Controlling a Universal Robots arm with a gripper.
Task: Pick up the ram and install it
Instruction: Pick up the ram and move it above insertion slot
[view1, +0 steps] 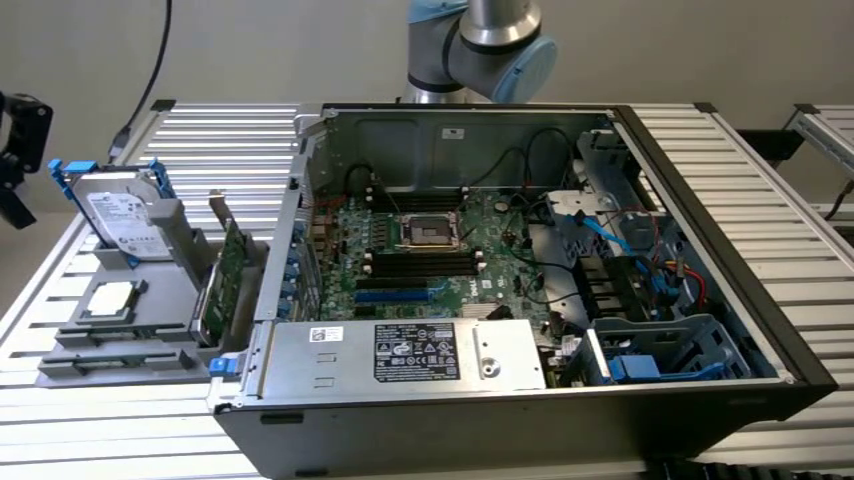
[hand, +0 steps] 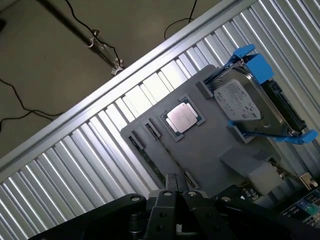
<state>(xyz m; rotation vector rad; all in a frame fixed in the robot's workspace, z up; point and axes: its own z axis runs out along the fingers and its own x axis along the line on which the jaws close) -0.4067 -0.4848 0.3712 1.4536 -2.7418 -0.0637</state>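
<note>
My gripper (hand: 175, 192) is shut, its dark fingers pressed together with nothing between them. It hangs well above a grey holder tray (hand: 210, 145). A thin dark strip (hand: 155, 162) stands on edge in a slot of that tray close to my fingertips; it looks like the ram, but I cannot tell for certain. In the exterior view the tray (view1: 80, 345) lies to the left of the open computer case (view1: 534, 250). Black memory slots (view1: 424, 262) run across the green motherboard inside the case.
The tray also holds a silver hard drive with blue rails (view1: 120, 210) (hand: 245, 100), a square processor (view1: 110, 298) (hand: 182, 118) and an upright green expansion card (view1: 230, 280). A black device (view1: 19, 140) hangs at the exterior view's left edge. The arm's joint (view1: 487, 45) stands behind the case.
</note>
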